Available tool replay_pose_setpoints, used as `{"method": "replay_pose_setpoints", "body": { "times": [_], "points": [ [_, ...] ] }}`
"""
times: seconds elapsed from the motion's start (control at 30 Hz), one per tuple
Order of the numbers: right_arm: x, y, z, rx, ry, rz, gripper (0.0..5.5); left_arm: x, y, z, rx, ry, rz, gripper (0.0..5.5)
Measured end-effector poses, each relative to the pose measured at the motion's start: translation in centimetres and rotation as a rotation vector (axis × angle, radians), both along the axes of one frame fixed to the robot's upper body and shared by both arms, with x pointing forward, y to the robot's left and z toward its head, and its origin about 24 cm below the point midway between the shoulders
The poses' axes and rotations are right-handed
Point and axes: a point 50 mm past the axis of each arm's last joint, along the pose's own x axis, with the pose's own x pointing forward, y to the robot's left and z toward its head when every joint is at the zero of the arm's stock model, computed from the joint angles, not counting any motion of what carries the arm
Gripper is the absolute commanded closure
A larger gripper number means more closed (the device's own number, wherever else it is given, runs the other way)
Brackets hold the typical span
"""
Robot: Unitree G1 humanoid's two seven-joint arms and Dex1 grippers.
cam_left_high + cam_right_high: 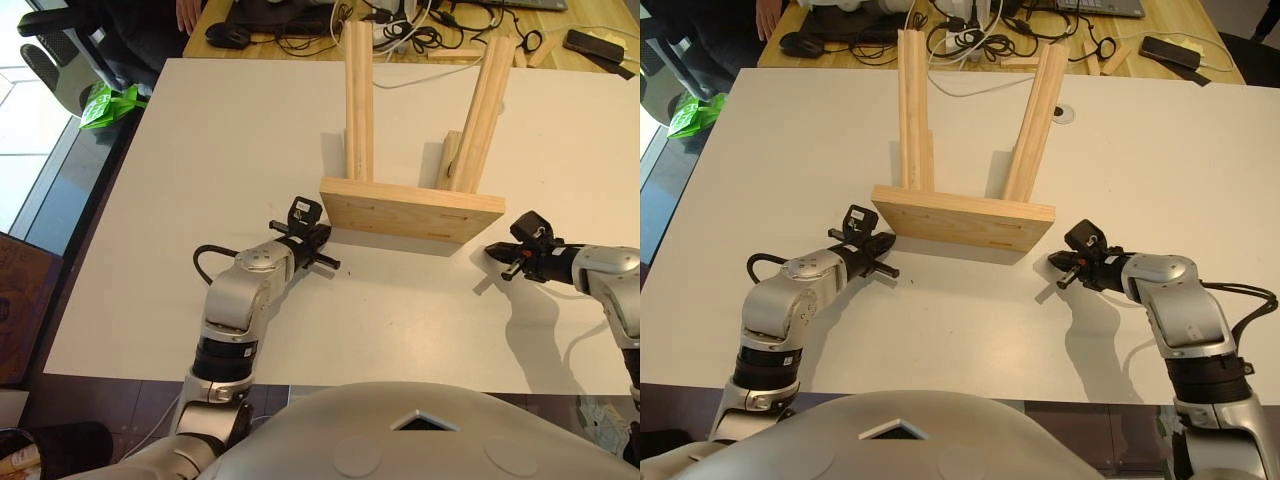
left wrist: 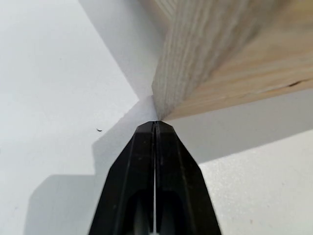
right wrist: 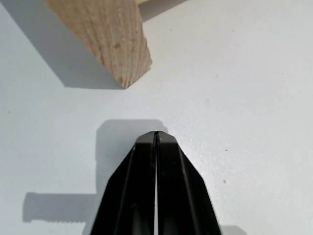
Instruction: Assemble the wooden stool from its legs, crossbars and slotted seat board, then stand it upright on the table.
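The wooden stool (image 1: 412, 210) rests on the white table (image 1: 200, 150) with its slotted seat board (image 1: 965, 222) on edge, facing me. Its legs (image 1: 358, 100) stretch away toward the back of the table. A short crossbar (image 1: 451, 158) shows between the legs near the board. My left gripper (image 1: 323, 232) is shut and empty, and its tip (image 2: 155, 125) is right at the board's near left corner (image 2: 161, 110). My right gripper (image 1: 493, 253) is also shut and empty, lying a short way off the board's near right corner (image 3: 128, 81), tip (image 3: 155, 134) low over the table.
Behind the table stands a wooden desk (image 1: 225, 20) with tangled cables (image 1: 400, 35), a mouse (image 1: 226, 36) and a phone (image 1: 593, 43). A black chair (image 1: 70, 55) and a green bag (image 1: 105, 103) stand off the table's far left corner. Bare table lies left of the stool.
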Motion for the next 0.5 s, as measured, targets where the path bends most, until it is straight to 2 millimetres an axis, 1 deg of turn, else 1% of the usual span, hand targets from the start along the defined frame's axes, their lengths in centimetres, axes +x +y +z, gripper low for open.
{"method": "replay_pose_setpoints", "body": {
  "times": [0.1, 0.3, 0.4, 0.5],
  "points": [
    [-0.14, -0.24, 0.13, -0.008, 0.011, -0.011, 5.5, 0.18, -0.17, -0.13, 0.011, -0.011, 0.023, 5.47],
    [-0.09, -0.57, 0.24, -0.027, 0.005, -0.032, 5.5, 0.54, 0.28, -0.07, 0.09, -0.031, 0.034, 5.47],
    [-0.05, -0.58, 0.24, -0.029, 0.003, -0.035, 5.5, 0.65, 0.25, -0.11, 0.079, -0.035, 0.053, 5.47],
    [0.06, -0.6, 0.24, -0.033, -0.003, -0.042, 5.5, 0.83, -0.17, -0.3, 0.024, -0.033, 0.094, 5.47]
  ]
}}
